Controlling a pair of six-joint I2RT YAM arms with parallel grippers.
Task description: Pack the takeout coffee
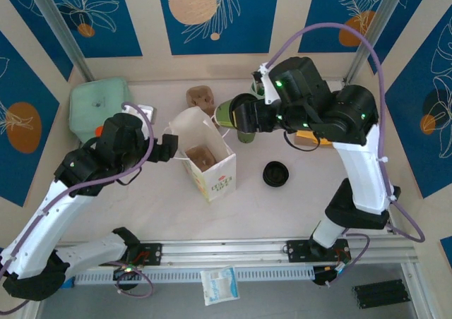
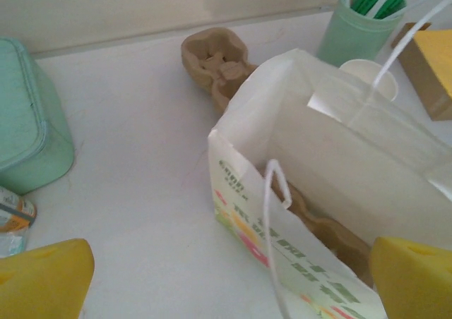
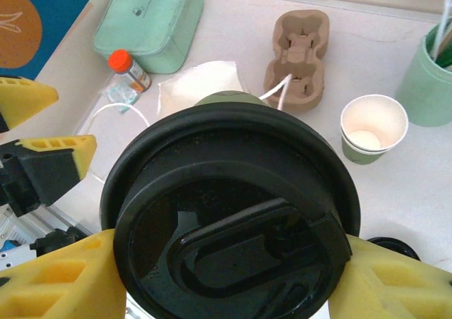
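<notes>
Nearest, the white surface has open room toward 7 o'clock of the bag, and a loose round black plastic lid lies apart at the bag's 3 o'clock. The white paper carrier bag with cord handles stands open mid-surface; the left wrist view looks into it onto a brown moulded-pulp tray at the bottom. The left end effector hangs just beside the bag's 9 o'clock side, spread wide and holding nothing. The right end effector is clamped on the takeout coffee, a small paper cup with a round black plastic lid, carried in the air at about 1 o'clock of the bag. In the right wrist view the lid faces the camera and the bag's white rim shows just past it. Beyond stand an open white paper cup with a green band, a mint-green cup of straws and a yellow-topped box. A second brown pulp carrier lies at 12 o'clock near the back wall. A mint-green soft case fills the 10 o'clock corner, with a small orange-capped bottle beside it.
</notes>
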